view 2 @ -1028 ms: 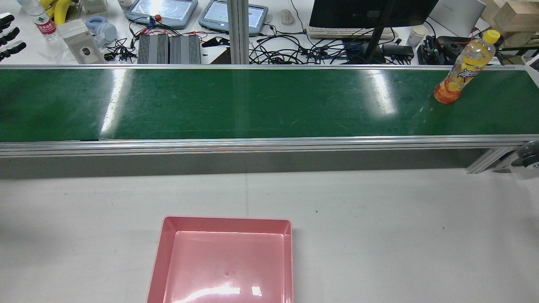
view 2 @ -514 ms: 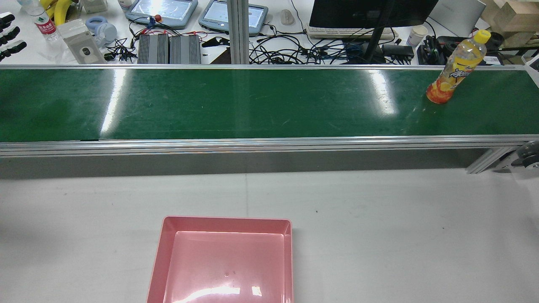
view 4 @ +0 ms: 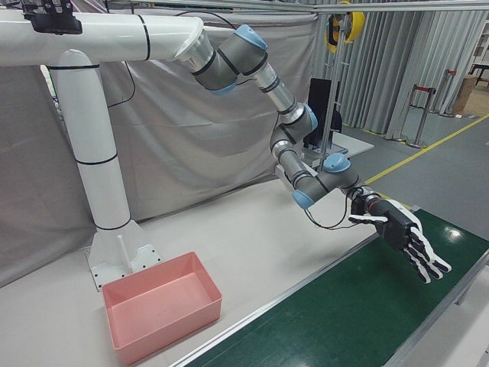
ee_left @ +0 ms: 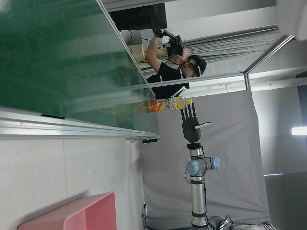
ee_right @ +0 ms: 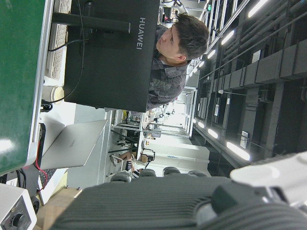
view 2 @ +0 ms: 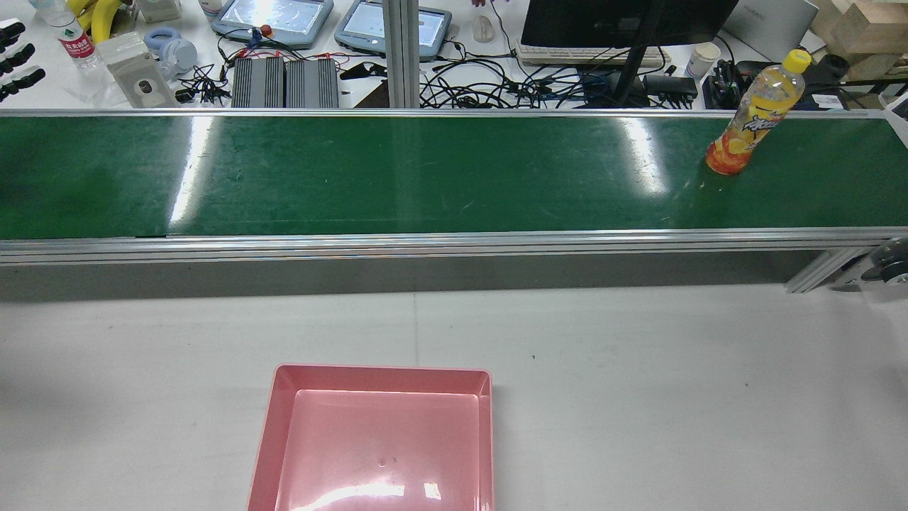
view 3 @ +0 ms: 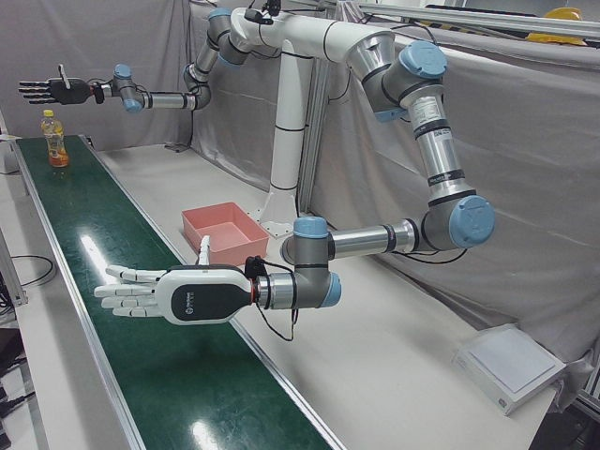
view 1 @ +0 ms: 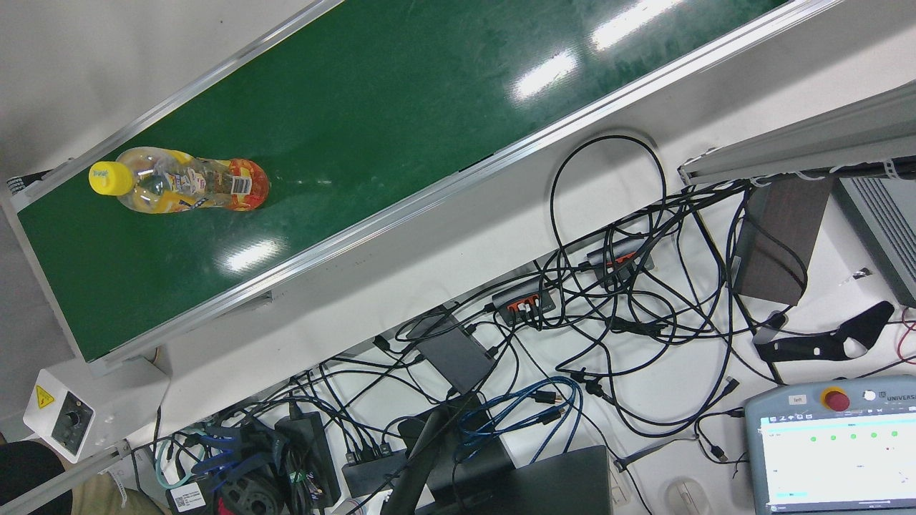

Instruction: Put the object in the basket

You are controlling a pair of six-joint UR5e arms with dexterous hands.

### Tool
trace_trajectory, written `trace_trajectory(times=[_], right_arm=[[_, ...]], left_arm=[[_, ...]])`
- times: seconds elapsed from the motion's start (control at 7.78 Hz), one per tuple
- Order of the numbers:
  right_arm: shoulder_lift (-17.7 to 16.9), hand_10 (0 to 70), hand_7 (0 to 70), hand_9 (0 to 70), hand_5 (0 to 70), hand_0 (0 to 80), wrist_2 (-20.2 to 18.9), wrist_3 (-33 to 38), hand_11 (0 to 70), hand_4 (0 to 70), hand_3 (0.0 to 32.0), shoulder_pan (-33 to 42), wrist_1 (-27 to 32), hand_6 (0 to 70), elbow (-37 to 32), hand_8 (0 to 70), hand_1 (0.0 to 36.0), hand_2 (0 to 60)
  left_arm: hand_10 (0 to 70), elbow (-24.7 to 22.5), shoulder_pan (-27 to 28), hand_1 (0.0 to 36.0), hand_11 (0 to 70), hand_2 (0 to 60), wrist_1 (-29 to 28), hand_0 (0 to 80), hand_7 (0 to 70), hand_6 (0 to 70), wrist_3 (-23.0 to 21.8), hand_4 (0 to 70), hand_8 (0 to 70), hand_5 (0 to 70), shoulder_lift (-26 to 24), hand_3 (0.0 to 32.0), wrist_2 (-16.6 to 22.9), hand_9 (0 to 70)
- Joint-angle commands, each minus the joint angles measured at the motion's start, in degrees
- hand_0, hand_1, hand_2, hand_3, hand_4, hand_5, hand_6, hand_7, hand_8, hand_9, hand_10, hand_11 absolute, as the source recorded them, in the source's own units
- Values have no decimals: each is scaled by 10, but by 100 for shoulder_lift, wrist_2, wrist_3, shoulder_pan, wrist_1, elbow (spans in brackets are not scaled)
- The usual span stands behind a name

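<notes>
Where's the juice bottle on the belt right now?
In the rear view the juice bottle stands upright near the right end of the green conveyor belt, toward its far edge, far from the pink basket on the table.

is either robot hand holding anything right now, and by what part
Nothing is held. The left robot hand and right robot hand are both open above the belt; the bottle stands alone.

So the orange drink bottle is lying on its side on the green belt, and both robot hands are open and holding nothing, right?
Not quite: the orange drink bottle stands upright on the green belt, as the rear view and left-front view show. The rest holds: the left hand and the right hand are both open and hold nothing.
</notes>
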Motion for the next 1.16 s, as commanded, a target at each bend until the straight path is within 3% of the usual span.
trace_trajectory(times=[0.0,1.03], right_arm=[[0,0,0,0,0,0,0,0,0,0,0,0,0,0,0,0,0,0],[0,0,0,0,0,0,0,0,0,0,0,0,0,0,0,0,0,0]], left_arm=[[57,0,-3,40,97,0,0,588,3,16,0,111,39,142,-1,6,0,46],[51,0,-3,36,89,0,0,593,2,14,0,114,44,141,-1,4,0,50]])
